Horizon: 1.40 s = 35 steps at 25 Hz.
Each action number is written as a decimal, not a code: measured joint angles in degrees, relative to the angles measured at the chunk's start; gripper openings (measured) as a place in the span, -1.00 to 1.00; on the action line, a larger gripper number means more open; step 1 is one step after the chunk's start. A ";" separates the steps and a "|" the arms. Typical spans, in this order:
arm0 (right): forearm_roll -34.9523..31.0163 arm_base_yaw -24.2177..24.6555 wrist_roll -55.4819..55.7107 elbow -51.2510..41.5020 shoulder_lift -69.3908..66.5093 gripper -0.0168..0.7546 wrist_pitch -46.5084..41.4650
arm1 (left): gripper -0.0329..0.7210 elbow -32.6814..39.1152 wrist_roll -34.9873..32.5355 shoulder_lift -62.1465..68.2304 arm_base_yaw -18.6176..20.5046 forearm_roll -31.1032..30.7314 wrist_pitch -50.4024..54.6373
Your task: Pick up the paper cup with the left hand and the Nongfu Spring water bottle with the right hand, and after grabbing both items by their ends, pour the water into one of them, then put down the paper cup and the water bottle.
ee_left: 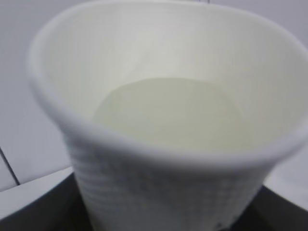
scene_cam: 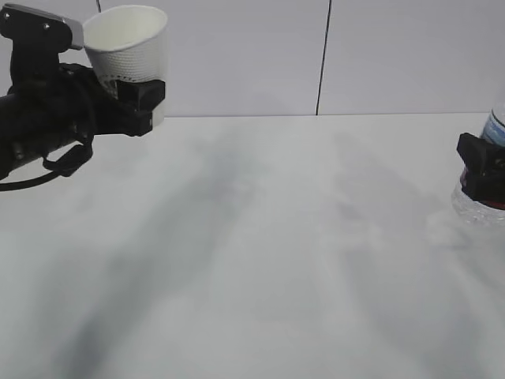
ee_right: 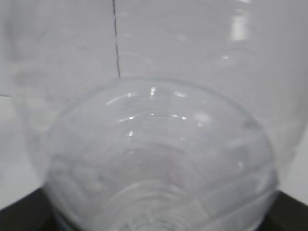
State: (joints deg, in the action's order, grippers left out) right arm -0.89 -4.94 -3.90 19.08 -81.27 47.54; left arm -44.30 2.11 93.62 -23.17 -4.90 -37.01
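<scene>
The paper cup (scene_cam: 126,43) is white with a dimpled wall and is held upright, high at the far left, well above the table (scene_cam: 260,253). My left gripper (scene_cam: 144,96) is shut on its lower end. In the left wrist view the cup (ee_left: 163,110) fills the frame, its cream inside showing, with dark fingers (ee_left: 33,214) at the bottom corners. At the right edge my right gripper (scene_cam: 481,170) is shut on the base end of the clear water bottle (scene_cam: 477,209), most of it out of frame. The bottle (ee_right: 159,154) fills the right wrist view. No stream of water shows.
A white table runs across the exterior view, with soft grey shadows of the arms on it. Behind it is a pale wall with a thin dark vertical seam (scene_cam: 322,59). Nothing else stands between the two grippers.
</scene>
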 joint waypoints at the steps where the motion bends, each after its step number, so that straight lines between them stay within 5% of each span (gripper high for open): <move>1: 0.00 0.00 0.00 0.00 0.00 0.39 0.00 | 0.38 0.00 0.00 0.00 0.40 0.71 0.09; 17: 0.00 0.00 0.00 0.00 0.00 0.39 0.00 | 0.38 0.00 -0.10 0.00 6.89 8.61 0.22; 35: 0.00 0.00 0.00 0.00 0.00 0.39 0.00 | 0.38 0.00 -0.10 0.00 13.30 9.57 0.26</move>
State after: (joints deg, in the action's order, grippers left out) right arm -0.89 -4.94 -3.90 19.08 -81.27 47.54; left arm -44.30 2.02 93.62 -9.87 4.67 -36.75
